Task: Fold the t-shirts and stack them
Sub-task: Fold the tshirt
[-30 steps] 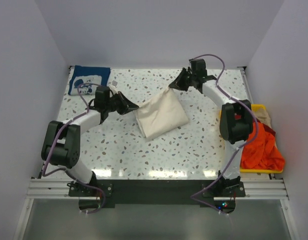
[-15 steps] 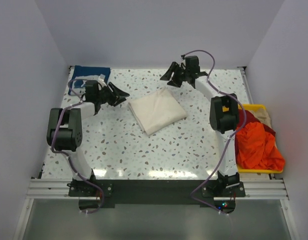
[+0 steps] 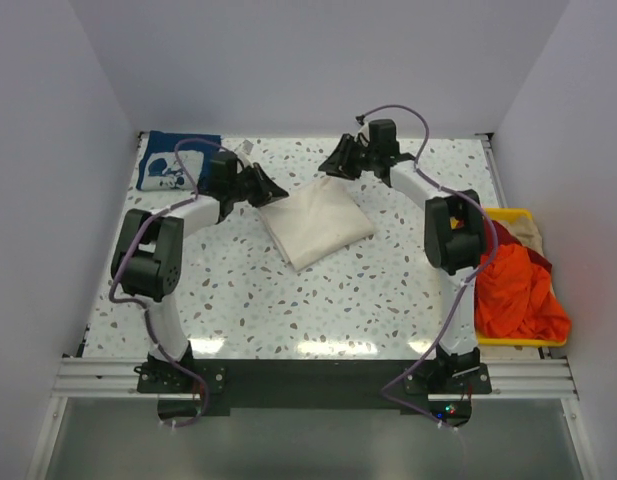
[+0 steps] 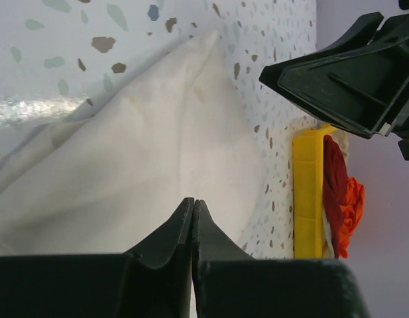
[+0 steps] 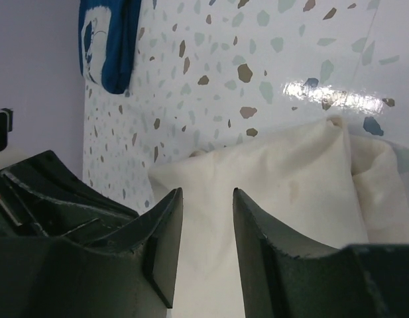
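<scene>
folded cream t-shirt (image 3: 316,222) lay mid tabletop (image 3: 288,300). left gripper (image 3: 276,189) pressed together by its edge, right gripper (image 3: 330,166) spread near its far corner. soft limp cloth, probably best pinched at folded corners.

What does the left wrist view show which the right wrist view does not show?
Only the left wrist view: the yellow bin with the orange-red shirt in it. Only the right wrist view: the navy blue shirt. Both: the cream shirt lying on the speckled table.
</scene>
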Tool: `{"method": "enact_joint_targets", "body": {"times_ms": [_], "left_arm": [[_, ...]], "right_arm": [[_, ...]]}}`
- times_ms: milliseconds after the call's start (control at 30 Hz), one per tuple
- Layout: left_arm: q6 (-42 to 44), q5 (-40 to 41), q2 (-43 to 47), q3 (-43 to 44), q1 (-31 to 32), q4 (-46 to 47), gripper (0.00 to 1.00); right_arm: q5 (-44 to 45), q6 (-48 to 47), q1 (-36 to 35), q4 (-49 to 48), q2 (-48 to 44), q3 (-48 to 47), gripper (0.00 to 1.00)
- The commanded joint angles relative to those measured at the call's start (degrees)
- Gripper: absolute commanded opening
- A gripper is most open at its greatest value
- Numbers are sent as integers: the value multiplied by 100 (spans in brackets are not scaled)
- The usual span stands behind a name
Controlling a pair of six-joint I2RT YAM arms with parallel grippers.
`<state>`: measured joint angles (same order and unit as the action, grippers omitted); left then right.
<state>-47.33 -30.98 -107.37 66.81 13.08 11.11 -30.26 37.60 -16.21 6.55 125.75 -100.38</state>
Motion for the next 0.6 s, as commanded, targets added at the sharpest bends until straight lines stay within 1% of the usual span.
{"method": "enact_joint_targets", "body": {"times_ms": [0,33,67,133,200,233,400,467,533,567], "left_arm": [[128,180,-625,333,-148,75,4],[110,180,-749,394,-226,101,3],[101,163,-881,482,-262,145,2],[66,128,-1259,579,-411,145,1],[57,75,-1565,693,-490,137,0],[49,66,-1646,728,-552,84,0],[5,13,-1814,729,-649,101,0],[-4,-22,-1805,772,-684,119,0],[40,-48,-1770,956,-710,-3,0],[75,-83,-1770,1035,-719,-65,0]], "right_arm": [[-419,334,-49,-627,501,-420,39],[-471,405,-49,-767,781,-526,37],[-498,449,-41,-778,949,-779,37],[-533,546,-40,-795,1335,-1000,36],[-464,616,12,-778,1548,-1325,36],[-428,660,38,-795,1740,-1405,36],[-410,1126,223,-1041,2049,-1678,37],[-349,1153,284,-1059,2032,-1652,40],[-366,1249,337,-1173,1988,-1556,46],[-384,1284,381,-1217,1945,-1538,47]]}}
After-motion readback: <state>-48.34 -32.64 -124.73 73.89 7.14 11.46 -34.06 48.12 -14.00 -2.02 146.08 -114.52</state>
